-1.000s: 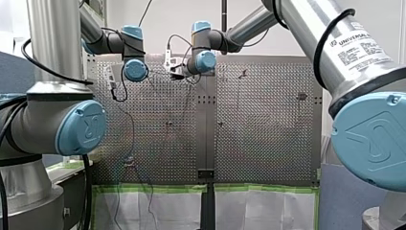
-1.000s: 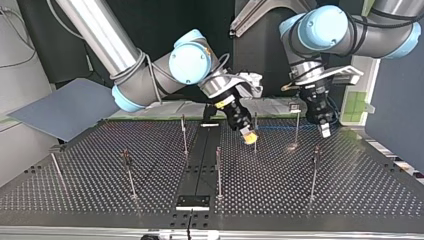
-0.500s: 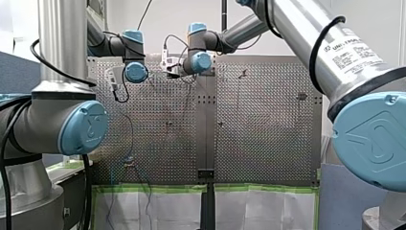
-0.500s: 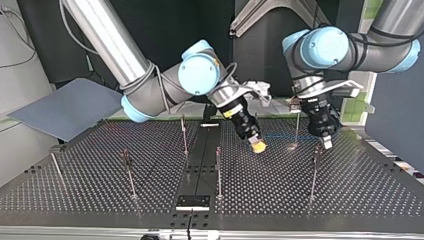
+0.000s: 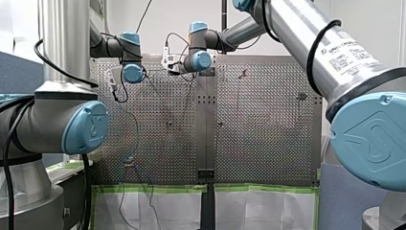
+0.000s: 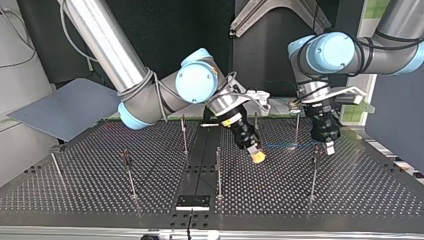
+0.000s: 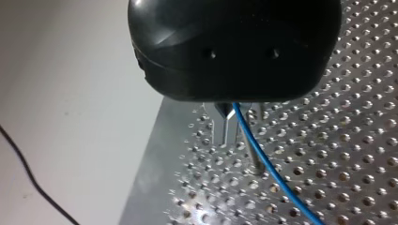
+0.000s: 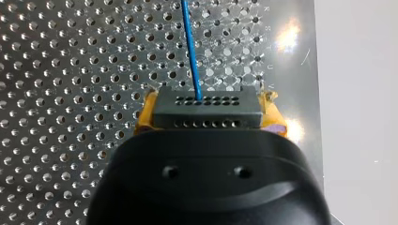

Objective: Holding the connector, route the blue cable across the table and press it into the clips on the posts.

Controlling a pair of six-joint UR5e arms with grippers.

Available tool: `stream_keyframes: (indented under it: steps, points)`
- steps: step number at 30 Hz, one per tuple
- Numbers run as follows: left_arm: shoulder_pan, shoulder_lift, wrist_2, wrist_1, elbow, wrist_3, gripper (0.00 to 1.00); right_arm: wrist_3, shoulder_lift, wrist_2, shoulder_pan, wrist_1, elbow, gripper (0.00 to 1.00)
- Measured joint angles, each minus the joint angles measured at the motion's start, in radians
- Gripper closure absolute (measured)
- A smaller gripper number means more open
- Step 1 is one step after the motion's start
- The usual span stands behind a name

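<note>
Beyond your perforated table [image 6: 350,190] you see a pale wall [image 5: 165,12] in the front view. The top view shows you a dark backdrop [image 6: 165,30] and, at left, a grey-blue panel [image 6: 65,107].

The dark grey connector [image 8: 206,110], its face lined with two rows of small holes, sits level in the grip of the right gripper [image 8: 209,117]. The thin blue cable [image 8: 191,47] leaves its upper face and runs off straight and taut to the left gripper [image 7: 232,125], which pinches it. Slim upright posts [image 6: 297,125] stand close by. Their clips are too small to make out.
</note>
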Motion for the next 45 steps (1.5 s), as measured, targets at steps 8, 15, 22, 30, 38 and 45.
stream_keyframes:
  steps: [8,15,22,30,38,45]
  points:
    - [0.028,-0.037,0.030,0.020,0.006,0.008,1.00,0.000,0.002,0.001,-0.001,0.002,-0.001,1.00]
    - [0.055,-0.039,0.080,0.069,0.007,-0.010,1.00,-0.003,0.005,0.001,-0.001,-0.001,-0.001,1.00]
    - [0.067,-0.039,0.071,0.055,0.007,0.000,1.00,-0.005,0.007,0.001,-0.001,-0.003,-0.001,1.00]
    - [0.054,-0.037,0.008,-0.009,-0.005,0.060,1.00,-0.006,0.009,0.001,-0.002,-0.003,-0.001,1.00]
    - [0.039,0.006,0.008,-0.075,-0.007,0.084,1.00,-0.008,0.009,0.001,-0.003,-0.004,-0.002,1.00]
    - [0.037,0.013,0.052,-0.090,-0.007,0.073,1.00,-0.009,0.009,0.001,-0.004,-0.003,-0.013,1.00]
